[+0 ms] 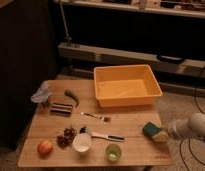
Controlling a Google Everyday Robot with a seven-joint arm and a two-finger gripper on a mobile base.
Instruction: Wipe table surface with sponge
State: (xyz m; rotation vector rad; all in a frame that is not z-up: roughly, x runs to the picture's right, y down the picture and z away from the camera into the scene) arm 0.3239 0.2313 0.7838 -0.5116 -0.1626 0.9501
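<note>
The sponge [154,131], teal-green on top with a yellow-tan body, rests on the light wooden table surface [131,122] near its right edge, just in front of the orange tub. My gripper [165,134] reaches in from the right at the end of a pale arm [196,125] and is shut on the right end of the sponge, holding it down on the wood.
An orange plastic tub [127,86] stands at the back right. A green cup [113,152], white cup [82,142], apple [44,147], grapes [67,137], fork [96,117], long utensil [105,135], green pepper [72,96], dark box [61,108] and grey cloth [42,94] lie left and front.
</note>
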